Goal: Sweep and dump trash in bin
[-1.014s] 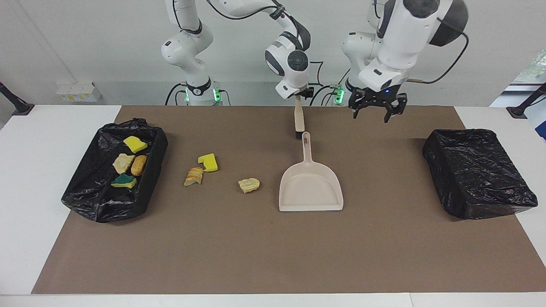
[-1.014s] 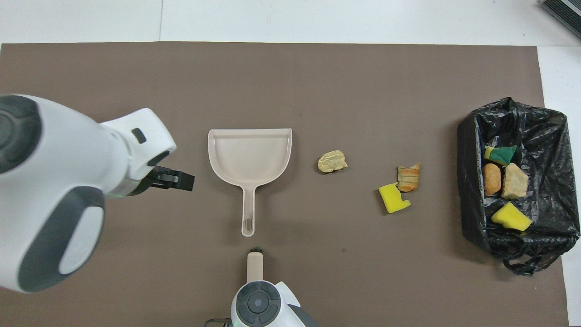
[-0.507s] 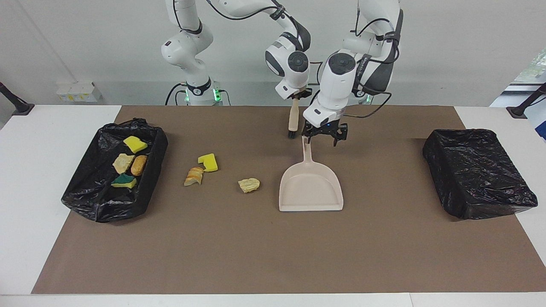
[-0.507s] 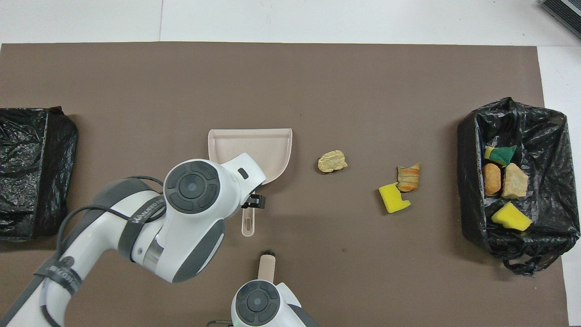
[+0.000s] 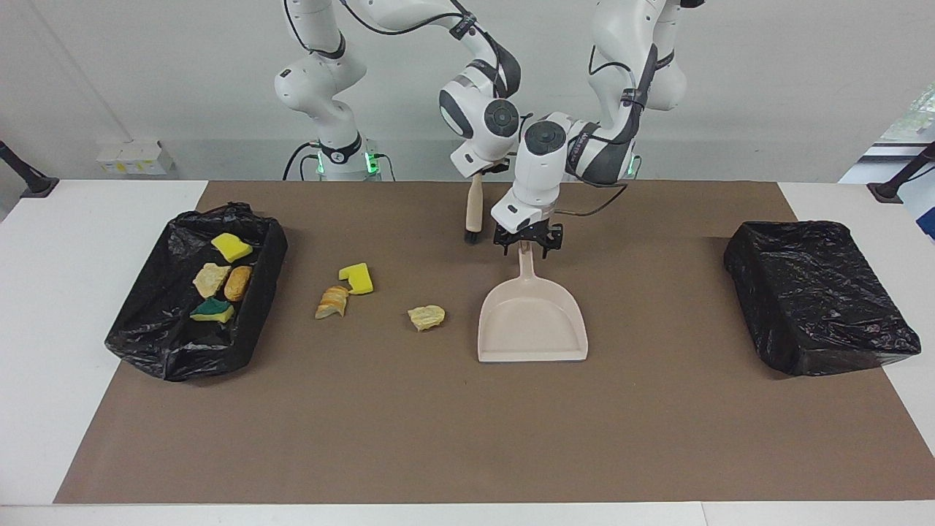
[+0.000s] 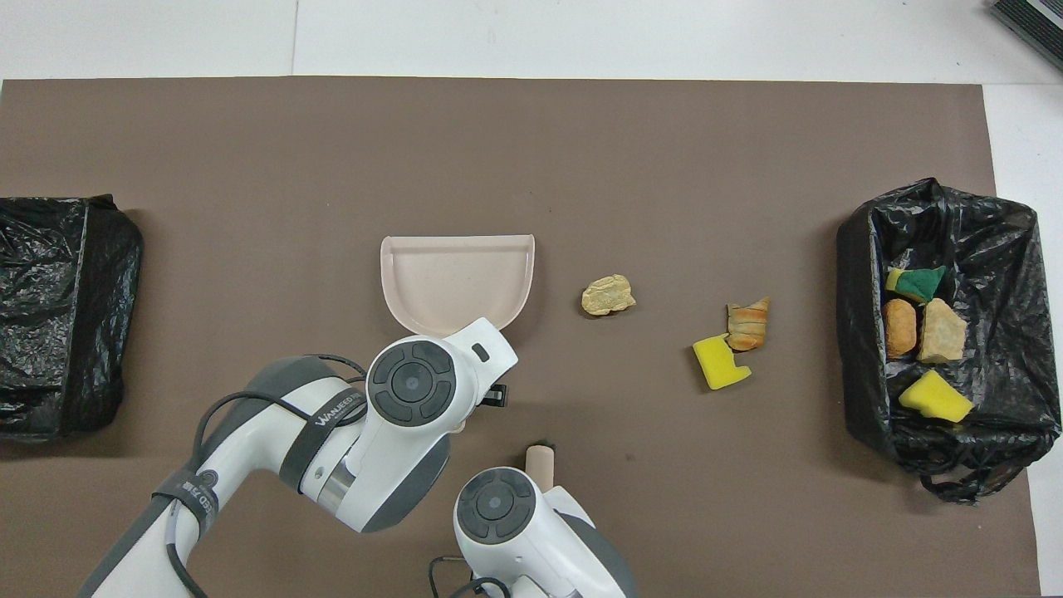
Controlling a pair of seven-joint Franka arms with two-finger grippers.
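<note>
A: Where is the left pincer (image 5: 527, 242) compared with a second ago?

B: Then it hung high over the mat near the empty black bin (image 5: 818, 296). It has since swung in and dropped to the end of the beige dustpan's (image 5: 532, 321) handle. Its fingers straddle the handle tip, but they are not yet clamped on it.

A: And the right pincer (image 5: 478, 175)?

B: Clenched on the beige brush (image 5: 474, 208), which hangs bristles down just above the brown mat (image 5: 467, 438). A second ago the brush stood right by the dustpan's handle tip; it has now shifted a little toward the right arm's end of the table. From overhead only the brush's end (image 6: 541, 458) peeks out past the wrist.

A: Has the dustpan moved?

B: No, it lies flat where it was, its open mouth pointing away from the robots.

A: The trash?

B: Unchanged. Three scraps lie loose on the mat: a tan bread lump (image 5: 426, 316) nearest the dustpan, then a striped bread piece (image 5: 332, 302) touching a yellow sponge chunk (image 5: 356, 278). Four more sit in the lined bin (image 5: 175, 343) at the right arm's end: a yellow sponge (image 5: 231, 247), a beige lump (image 5: 211, 278), an orange-brown croquette (image 5: 238, 283) and a green-and-yellow sponge (image 5: 212, 310).
</note>
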